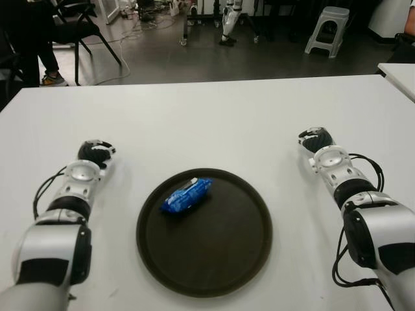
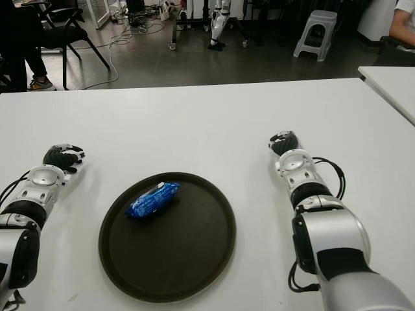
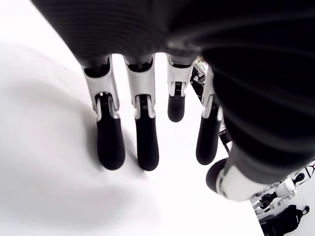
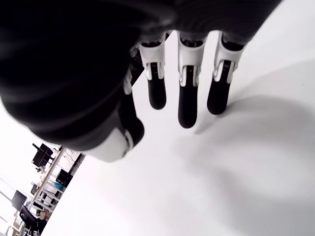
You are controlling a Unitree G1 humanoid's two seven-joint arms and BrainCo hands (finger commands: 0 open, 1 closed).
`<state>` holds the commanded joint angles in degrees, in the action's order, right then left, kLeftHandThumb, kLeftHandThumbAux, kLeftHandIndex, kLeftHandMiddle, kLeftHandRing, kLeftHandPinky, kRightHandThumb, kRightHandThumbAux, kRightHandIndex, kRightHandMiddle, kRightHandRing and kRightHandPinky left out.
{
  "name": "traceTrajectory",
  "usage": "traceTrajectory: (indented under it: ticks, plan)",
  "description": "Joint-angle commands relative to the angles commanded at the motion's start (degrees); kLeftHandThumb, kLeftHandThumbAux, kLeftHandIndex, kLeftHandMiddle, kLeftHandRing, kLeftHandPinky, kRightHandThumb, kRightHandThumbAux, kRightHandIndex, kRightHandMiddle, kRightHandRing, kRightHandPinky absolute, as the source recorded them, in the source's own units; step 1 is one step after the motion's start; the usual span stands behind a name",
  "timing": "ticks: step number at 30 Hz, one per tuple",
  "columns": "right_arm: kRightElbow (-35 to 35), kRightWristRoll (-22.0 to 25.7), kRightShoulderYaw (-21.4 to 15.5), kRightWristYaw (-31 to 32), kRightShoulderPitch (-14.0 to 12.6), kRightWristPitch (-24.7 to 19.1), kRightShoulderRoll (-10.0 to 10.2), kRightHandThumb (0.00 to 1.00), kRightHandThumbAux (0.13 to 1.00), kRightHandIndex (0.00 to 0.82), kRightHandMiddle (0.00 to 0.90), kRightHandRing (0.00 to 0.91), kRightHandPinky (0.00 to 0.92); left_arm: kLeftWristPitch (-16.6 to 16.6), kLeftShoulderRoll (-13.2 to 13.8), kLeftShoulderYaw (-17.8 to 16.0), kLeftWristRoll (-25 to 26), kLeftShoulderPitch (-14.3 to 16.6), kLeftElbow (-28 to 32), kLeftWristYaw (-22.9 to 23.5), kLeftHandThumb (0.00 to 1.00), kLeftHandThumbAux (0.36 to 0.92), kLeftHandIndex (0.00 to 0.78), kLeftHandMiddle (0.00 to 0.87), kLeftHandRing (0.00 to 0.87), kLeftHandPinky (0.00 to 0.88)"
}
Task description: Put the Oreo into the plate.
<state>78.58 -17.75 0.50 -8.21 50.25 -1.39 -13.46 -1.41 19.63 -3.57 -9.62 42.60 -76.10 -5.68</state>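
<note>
Both robot hands, left robot hand (image 1: pixel 96 153) and right robot hand (image 1: pixel 316 138), show spread, empty fingers flanking the plate (image 1: pixel 246 259). Oreo (image 1: pixel 187 195) lies inside, upper left; placement looks finished, nothing left but staying clear.

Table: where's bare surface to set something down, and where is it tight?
Widest free patch: the table beyond the plate, between the left hand and right hand, both open and empty. Narrower strips run between the plate and each forearm. The plate's near half is bare; the Oreo pack takes its far-left part.
</note>
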Motion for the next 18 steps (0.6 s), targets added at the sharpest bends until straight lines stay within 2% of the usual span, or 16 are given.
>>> traceTrajectory:
  ticks: [5, 18]
  plan:
    - [0.01, -0.07, 0.10, 0.11, 0.05, -0.14, 0.00, 0.679, 0.734, 0.397, 0.193, 0.241, 0.297, 0.63, 0.06, 0.60, -0.59, 0.16, -0.04, -0.35, 0.669, 0.728, 0.397, 0.118, 0.134, 0.147]
    - [-0.02, 0.14, -0.03, 0.24, -0.16, 0.29, -0.08, 0.680, 0.734, 0.397, 0.207, 0.253, 0.297, -0.15, 0.05, 0.93, -0.80, -0.13, 0.10, -0.55, 0.668, 0.729, 0.397, 0.128, 0.137, 0.141]
